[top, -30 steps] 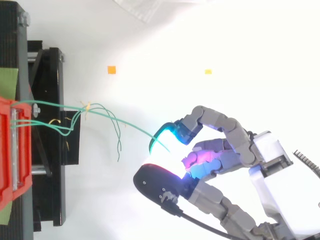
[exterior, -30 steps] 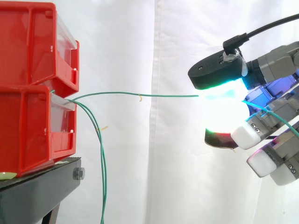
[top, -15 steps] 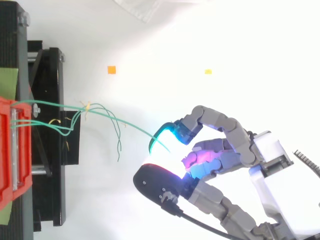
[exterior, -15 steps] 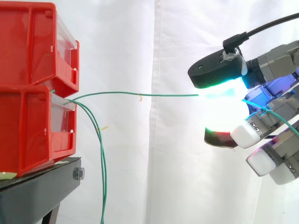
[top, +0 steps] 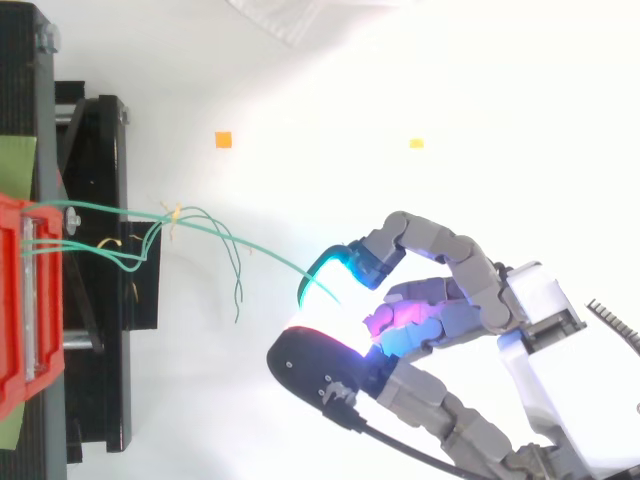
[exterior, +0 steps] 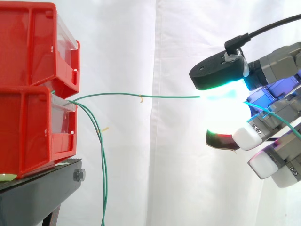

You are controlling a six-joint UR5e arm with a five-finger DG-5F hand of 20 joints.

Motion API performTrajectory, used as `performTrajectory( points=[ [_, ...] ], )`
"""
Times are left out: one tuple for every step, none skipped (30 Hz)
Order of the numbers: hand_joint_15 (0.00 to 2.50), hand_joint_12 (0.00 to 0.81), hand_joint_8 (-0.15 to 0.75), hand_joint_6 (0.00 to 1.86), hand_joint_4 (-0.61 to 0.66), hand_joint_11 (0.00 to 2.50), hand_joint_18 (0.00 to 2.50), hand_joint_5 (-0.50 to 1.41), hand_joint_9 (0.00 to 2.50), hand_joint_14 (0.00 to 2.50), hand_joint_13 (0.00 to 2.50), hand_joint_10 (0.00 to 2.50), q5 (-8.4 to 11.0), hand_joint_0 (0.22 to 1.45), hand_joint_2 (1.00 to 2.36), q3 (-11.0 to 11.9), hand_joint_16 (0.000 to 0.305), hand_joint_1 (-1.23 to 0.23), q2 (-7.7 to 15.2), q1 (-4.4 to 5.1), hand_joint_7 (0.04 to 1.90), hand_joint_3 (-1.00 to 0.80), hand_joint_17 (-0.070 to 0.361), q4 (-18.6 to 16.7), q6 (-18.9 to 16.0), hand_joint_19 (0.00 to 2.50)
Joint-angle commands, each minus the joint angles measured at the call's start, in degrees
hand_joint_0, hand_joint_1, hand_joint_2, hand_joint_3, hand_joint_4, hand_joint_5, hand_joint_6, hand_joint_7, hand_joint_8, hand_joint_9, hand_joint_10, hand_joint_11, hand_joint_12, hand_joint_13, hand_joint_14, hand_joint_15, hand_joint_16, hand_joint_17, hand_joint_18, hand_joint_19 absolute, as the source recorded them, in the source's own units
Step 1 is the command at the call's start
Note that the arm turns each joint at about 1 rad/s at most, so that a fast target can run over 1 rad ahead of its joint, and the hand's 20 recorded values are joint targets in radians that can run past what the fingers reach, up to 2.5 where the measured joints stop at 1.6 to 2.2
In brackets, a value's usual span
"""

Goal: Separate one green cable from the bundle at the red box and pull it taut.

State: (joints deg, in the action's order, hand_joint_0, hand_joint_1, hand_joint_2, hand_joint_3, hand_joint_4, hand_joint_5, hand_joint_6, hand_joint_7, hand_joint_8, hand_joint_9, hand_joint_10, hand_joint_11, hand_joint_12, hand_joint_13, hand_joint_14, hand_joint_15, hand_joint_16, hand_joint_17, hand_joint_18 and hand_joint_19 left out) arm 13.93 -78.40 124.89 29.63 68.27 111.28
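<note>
here, green cable (exterior: 169,96) stretched level from red box (exterior: 28,127); hand (exterior: 275,63) pinching it

The place is a robotics lab, arranged as a test rig. A plain white curtain (exterior: 141,47) hangs as the backdrop behind everything. On the left, two red bins (exterior: 28,70) are stacked on a black stand (exterior: 42,188). A thin green cable (exterior: 122,95) is strung from the lower bin to a robot hand (top: 530,310) on the right, whose fingers (exterior: 245,136) end in thick glowing pads. From above, a small orange square (top: 223,140) and a yellow square (top: 416,144) mark the white ground.
</note>
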Motion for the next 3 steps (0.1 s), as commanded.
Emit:
performTrajectory(
  points=[
    [0.71, 0.264, 0.220, 0.71, 0.00, 0.06, 0.67, 0.06, 1.42, 0.03, 1.06, 0.00, 0.04, 0.66, 1.01, 0.0, 0.031, -0.71, 0.0, -0.01, 1.27, -0.21, 0.069, 0.2, -0.3, 0.62],
    [0.70, 0.265, 0.221, 0.71, 0.00, 0.06, 0.67, 0.06, 1.42, 0.02, 1.06, 0.00, 0.04, 0.66, 1.01, 0.0, 0.031, -0.71, 0.0, -0.01, 1.26, -0.21, 0.070, 0.2, -0.3, 0.62],
    [0.71, 0.262, 0.220, 0.71, 0.00, 0.06, 0.67, 0.06, 1.42, 0.03, 1.06, 0.00, -0.04, 0.66, 1.01, 0.0, 0.031, -0.71, 0.1, -0.01, 1.26, -0.21, 0.069, 0.2, -0.3, 0.62]
  ],
)
